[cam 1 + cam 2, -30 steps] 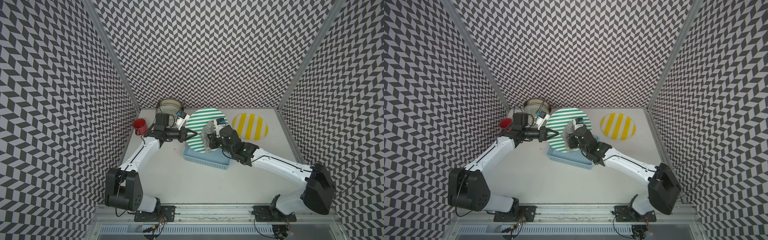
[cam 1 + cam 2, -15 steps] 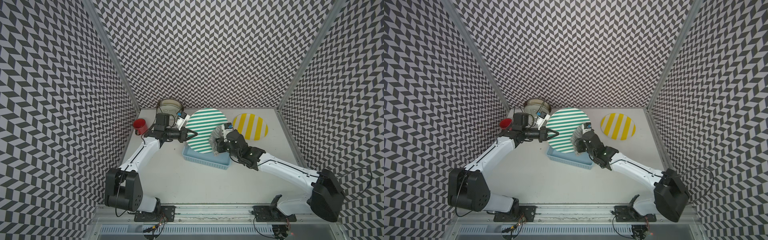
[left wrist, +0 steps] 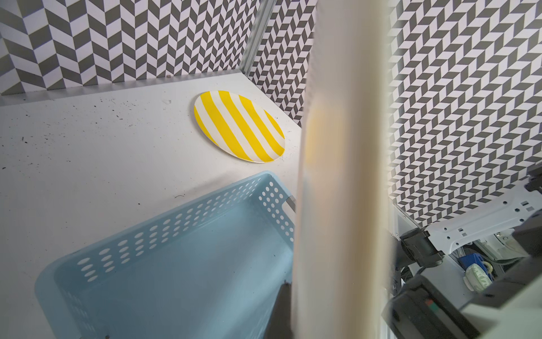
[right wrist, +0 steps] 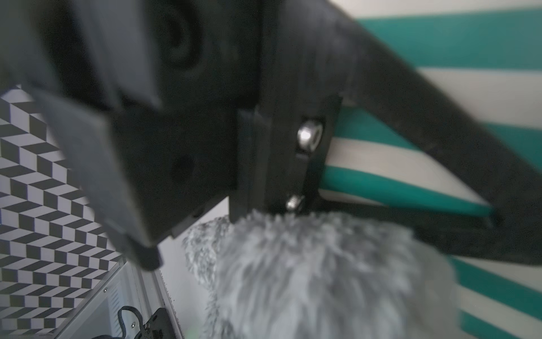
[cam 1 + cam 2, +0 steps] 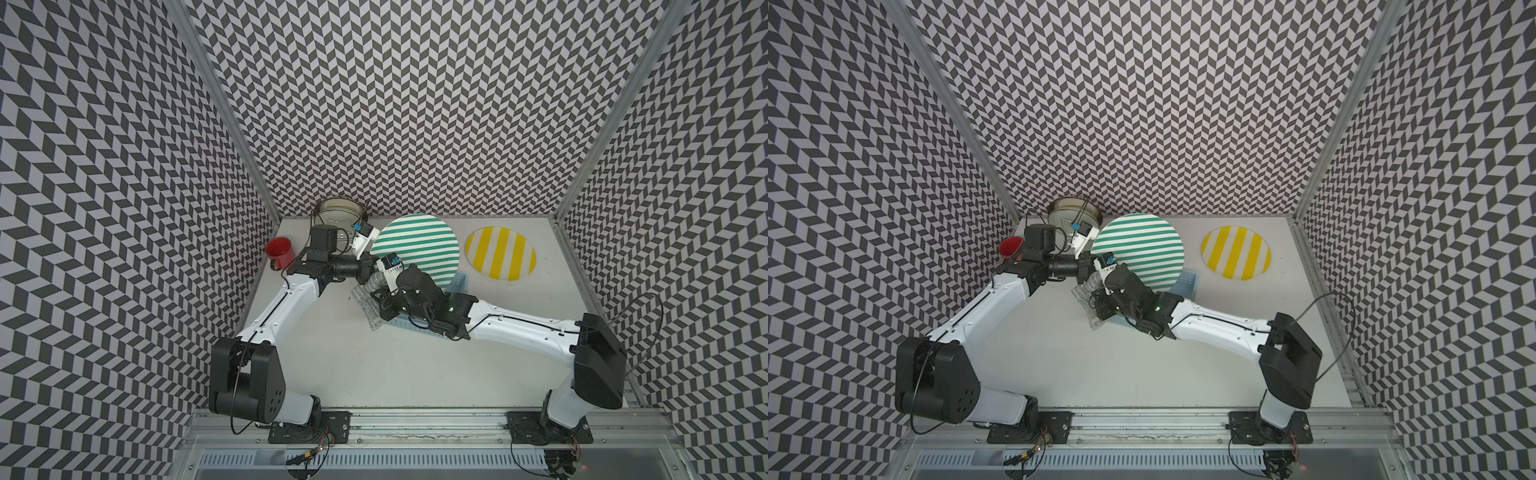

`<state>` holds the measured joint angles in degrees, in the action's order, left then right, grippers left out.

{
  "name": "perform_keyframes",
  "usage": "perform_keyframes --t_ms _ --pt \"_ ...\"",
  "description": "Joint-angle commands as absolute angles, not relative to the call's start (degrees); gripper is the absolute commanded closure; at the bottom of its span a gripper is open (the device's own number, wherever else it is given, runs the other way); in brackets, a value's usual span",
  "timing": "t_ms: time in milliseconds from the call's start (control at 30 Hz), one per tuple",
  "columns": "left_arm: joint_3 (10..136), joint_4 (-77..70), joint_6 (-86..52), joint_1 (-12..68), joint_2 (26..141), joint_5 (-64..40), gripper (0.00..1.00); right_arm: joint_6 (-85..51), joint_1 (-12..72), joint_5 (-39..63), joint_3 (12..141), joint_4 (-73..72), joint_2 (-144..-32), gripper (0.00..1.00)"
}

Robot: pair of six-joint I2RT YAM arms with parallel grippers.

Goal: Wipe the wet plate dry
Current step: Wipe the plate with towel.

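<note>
Far left, the red mug [image 5: 280, 252] and metal bowl [image 5: 337, 210] play no part. My left fingers [image 5: 367, 266] are clenched on the rim of the green-striped plate [image 5: 419, 245], holding it tilted on edge above the blue basket [image 3: 164, 264]. My right fingers [image 5: 379, 286] are clamped on the grey fluffy cloth [image 4: 322, 278] at the plate's lower rim, just beside my other grip. I judge the wiping underway, not finished. No droplets show, so I cannot tell how dry the plate is. Its back face is hidden, and cloth buries my right fingertips. Far right, the yellow-striped plate [image 5: 500, 254] lies flat on the counter [image 5: 374, 365].
</note>
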<state>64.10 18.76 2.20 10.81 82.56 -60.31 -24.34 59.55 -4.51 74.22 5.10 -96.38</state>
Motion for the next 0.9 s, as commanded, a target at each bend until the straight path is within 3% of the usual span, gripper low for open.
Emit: perform_keyframes --t_ms 0,267,633,867 --pt "64.32 17.18 2.11 12.21 79.26 -66.60 1.00 -25.53 59.25 -7.50 72.90 2.34 -96.66 1.00" --pt "64.76 17.22 1.96 12.27 79.37 -67.05 1.00 -30.35 52.34 -9.93 53.22 1.47 -84.24 1.00" --pt "68.22 22.96 7.73 12.30 79.79 -65.19 1.00 -31.08 27.19 -5.27 39.69 5.35 -60.47 1.00" --pt "76.72 40.62 26.69 13.80 81.01 -59.32 1.00 -31.25 11.50 16.23 45.68 5.12 -59.78 1.00"
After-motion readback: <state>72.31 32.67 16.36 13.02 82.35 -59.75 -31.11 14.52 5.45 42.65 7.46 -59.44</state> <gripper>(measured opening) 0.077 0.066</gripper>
